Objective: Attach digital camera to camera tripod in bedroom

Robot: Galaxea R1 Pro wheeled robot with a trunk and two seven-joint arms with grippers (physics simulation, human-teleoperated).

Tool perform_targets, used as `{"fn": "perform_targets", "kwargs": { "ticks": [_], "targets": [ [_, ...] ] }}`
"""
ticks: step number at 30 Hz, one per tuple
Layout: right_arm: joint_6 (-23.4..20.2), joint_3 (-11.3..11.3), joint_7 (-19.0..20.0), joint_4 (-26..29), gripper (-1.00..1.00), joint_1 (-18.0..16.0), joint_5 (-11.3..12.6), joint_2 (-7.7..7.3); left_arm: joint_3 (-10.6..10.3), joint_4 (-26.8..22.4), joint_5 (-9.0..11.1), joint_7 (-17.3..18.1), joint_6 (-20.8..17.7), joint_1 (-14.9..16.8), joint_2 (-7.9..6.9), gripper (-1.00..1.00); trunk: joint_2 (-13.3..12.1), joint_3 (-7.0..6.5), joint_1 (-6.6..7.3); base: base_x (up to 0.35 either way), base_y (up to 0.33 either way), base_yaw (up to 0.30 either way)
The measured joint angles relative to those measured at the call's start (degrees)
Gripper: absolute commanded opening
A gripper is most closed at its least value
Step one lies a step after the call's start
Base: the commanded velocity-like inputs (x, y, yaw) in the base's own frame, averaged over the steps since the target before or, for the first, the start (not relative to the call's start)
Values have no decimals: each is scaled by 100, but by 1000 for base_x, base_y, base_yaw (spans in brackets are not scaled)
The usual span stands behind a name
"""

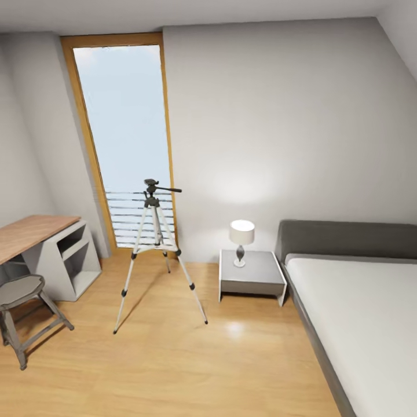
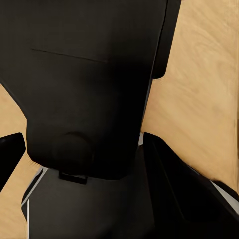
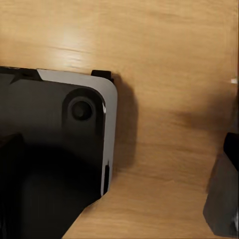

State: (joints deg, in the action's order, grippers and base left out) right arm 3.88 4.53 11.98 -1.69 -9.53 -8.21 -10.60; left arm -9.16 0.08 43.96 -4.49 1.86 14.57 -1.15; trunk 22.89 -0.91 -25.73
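Observation:
The camera tripod (image 1: 155,234) stands on the light wood floor in front of the tall window (image 1: 124,139) of the bedroom, silver legs spread, its black head (image 1: 152,186) bare and the pan handle pointing right. The digital camera is out of view. In the left wrist view my left gripper (image 2: 84,147) hangs over my own dark base, its dark fingers (image 2: 10,154) apart with nothing between them. In the right wrist view my right gripper (image 3: 122,149) is likewise open above the floor beside the base, one finger (image 3: 221,199) at the frame's edge.
A wood-topped desk (image 1: 35,231) and a grey stool (image 1: 23,289) stand at the left. A grey nightstand (image 1: 252,275) with a lit lamp (image 1: 241,234) sits right of the tripod, and the bed (image 1: 359,313) runs along the right.

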Motion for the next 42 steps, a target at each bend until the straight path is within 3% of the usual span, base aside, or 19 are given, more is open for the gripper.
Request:
{"fn": "perform_targets", "kwargs": {
  "ticks": [23, 42],
  "targets": [
    [8, -1, -88, 2, 100, 0, -3, 12, 0, -2, -1, -1, -136, 0, 5, -100, 0, 0, 0, 321, 0, 261],
    [18, -1, -136, 2, 100, 0, -16, -8, 0, -2, -2, -2, -152, 0, 9, -100, 0, 0, 0, 321, 0, 26]
  ]
}}
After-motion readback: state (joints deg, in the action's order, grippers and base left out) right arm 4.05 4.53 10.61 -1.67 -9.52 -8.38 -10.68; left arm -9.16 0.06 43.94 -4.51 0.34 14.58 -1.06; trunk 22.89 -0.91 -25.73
